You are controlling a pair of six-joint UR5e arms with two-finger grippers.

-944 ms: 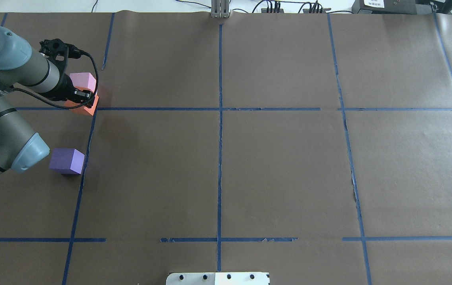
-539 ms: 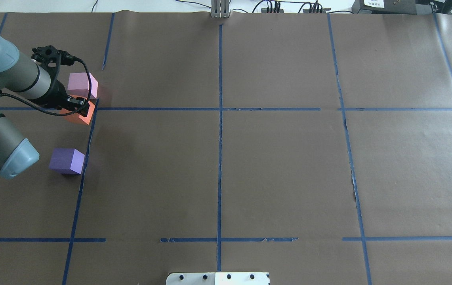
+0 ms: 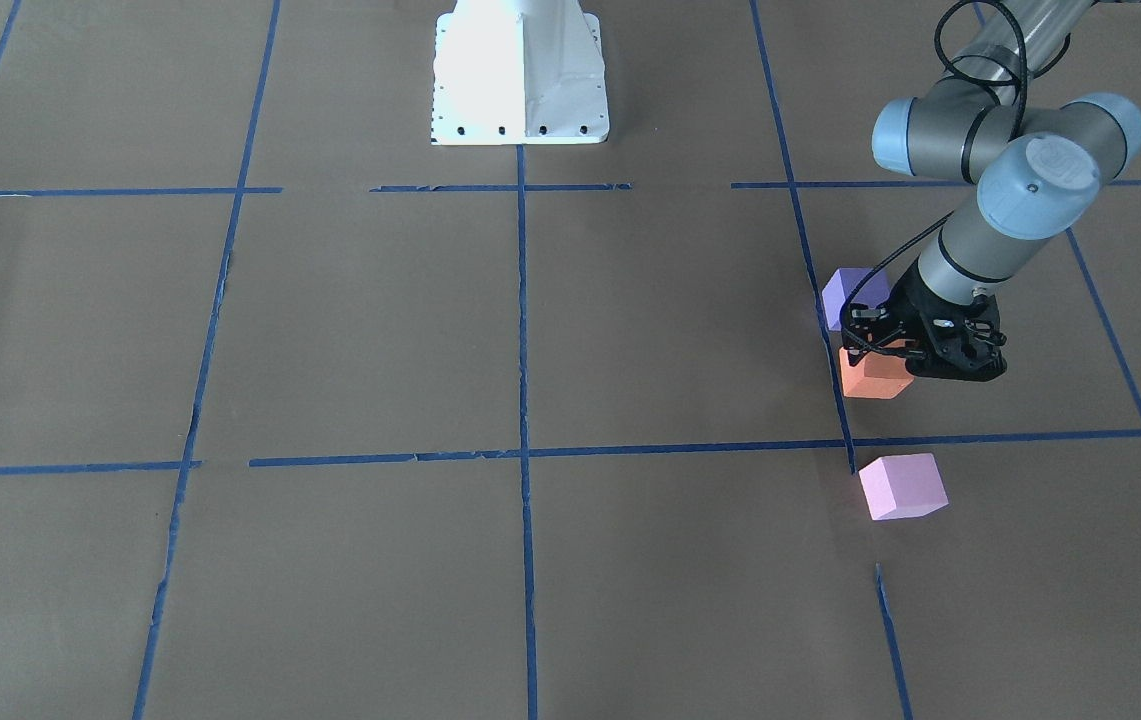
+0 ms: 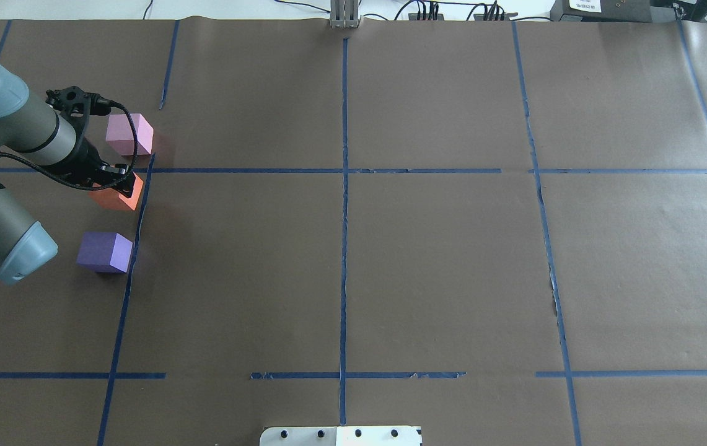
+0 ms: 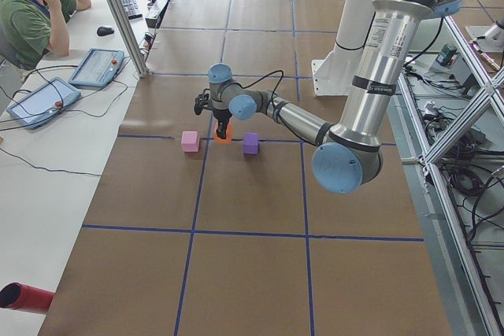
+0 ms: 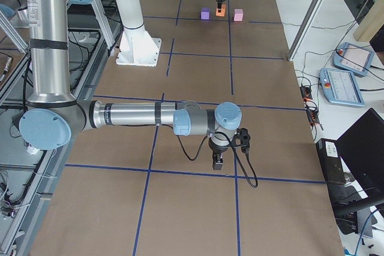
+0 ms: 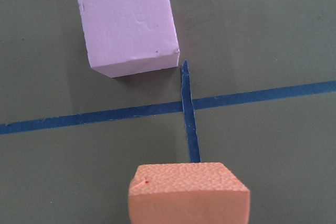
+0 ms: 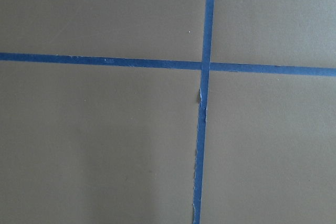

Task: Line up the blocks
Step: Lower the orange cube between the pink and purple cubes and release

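The orange block is between the pink block and the purple block, clamped in the left gripper's fingers. Released off-line or dragged along the bench, it could skew the row. I cannot tell the state of the right gripper's fingers.

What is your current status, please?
Left gripper shut on orange block, between pink block and purple block. Right gripper distant, state unclear. No obstruction seen.

Left arm reaches out, jaws down (clamped on the orange block); right arm stretched low.
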